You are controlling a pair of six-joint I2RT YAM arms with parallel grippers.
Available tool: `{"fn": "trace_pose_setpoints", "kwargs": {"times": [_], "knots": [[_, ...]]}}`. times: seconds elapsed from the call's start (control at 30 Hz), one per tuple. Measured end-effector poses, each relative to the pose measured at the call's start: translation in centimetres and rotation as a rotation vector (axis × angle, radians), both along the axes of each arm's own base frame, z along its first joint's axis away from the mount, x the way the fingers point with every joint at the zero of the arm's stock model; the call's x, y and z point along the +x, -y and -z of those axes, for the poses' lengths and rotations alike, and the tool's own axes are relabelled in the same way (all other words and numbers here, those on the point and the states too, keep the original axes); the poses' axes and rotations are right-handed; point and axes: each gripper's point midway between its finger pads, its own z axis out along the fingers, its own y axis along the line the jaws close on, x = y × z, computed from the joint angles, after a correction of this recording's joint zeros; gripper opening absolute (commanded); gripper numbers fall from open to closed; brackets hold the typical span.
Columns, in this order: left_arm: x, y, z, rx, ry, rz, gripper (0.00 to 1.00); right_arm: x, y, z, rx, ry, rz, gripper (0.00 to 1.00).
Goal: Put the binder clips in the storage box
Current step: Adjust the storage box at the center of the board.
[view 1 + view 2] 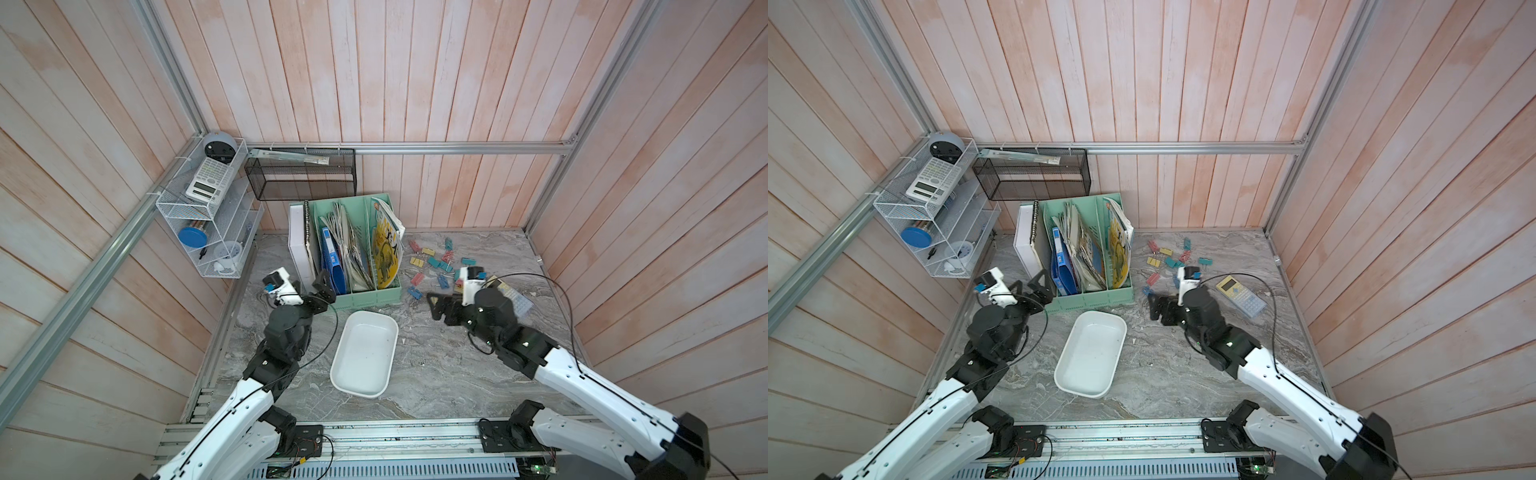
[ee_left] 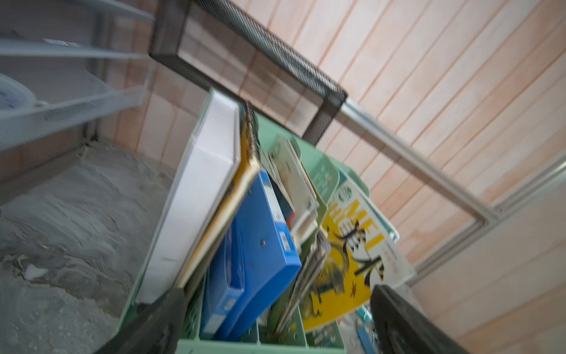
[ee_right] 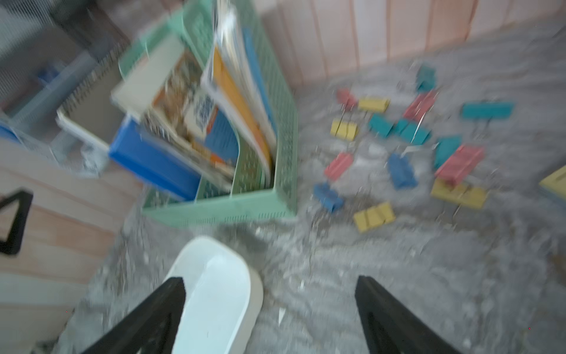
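Observation:
Several binder clips point(image 1: 436, 262) point(image 1: 1171, 262) in pink, yellow, blue and teal lie scattered on the marble table at the back right, beside the file holder; the blurred right wrist view shows them too point(image 3: 398, 147). The storage box point(image 1: 363, 353) point(image 1: 1090, 353), a shallow white tray, lies empty in the middle of the table. My right gripper point(image 1: 438, 307) point(image 1: 1156, 305) point(image 3: 269, 280) is open and empty, just short of the nearest blue clip point(image 1: 413, 292), with the box's end point(image 3: 214, 291) by one finger. My left gripper point(image 1: 322, 286) point(image 1: 1038, 286) point(image 2: 278, 291) is open and empty at the file holder's front left corner.
A mint-green file holder point(image 1: 349, 257) full of folders stands behind the box. A yellow-and-blue calculator point(image 1: 1241, 295) lies right of the right gripper. A black mesh basket point(image 1: 301, 174) and a white wire shelf point(image 1: 203, 208) hang on the walls at the back left.

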Motion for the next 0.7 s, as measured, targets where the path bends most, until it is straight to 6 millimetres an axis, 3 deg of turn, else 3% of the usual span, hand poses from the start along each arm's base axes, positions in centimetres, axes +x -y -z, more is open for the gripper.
{"fn": "trace_pose_setpoints", "kwargs": {"times": [0.07, 0.17, 0.27, 0.43, 0.5, 0.6, 0.7], "knots": [[0.1, 3.5, 2.5, 0.105, -0.11, 0.095, 1.0, -3.4, -3.3, 3.7, -0.112, -0.092, -0.094, 0.94], [-0.2, 6.1, 5.8, 0.239, -0.226, 0.172, 1.0, -7.3, -6.0, 7.7, -0.259, -0.158, -0.174, 0.95], [-0.4, 5.8, 8.0, 0.311, -0.298, 0.167, 1.0, -9.8, -7.6, 10.4, -0.38, -0.196, -0.225, 0.95], [-0.3, 5.0, 8.5, 0.345, -0.315, 0.131, 1.0, -11.2, -8.9, 12.6, -0.566, -0.265, -0.274, 0.97], [-0.3, 4.9, 8.3, 0.35, -0.313, 0.123, 1.0, -11.2, -8.6, 13.1, -0.623, -0.276, -0.277, 0.98], [0.0, 4.8, 7.7, 0.35, -0.303, 0.107, 1.0, -10.9, -6.3, 13.5, -0.722, -0.274, -0.239, 0.98], [0.2, 4.8, 6.9, 0.349, -0.292, 0.1, 1.0, -9.5, -1.7, 12.7, -0.774, -0.252, -0.135, 0.98]]}}
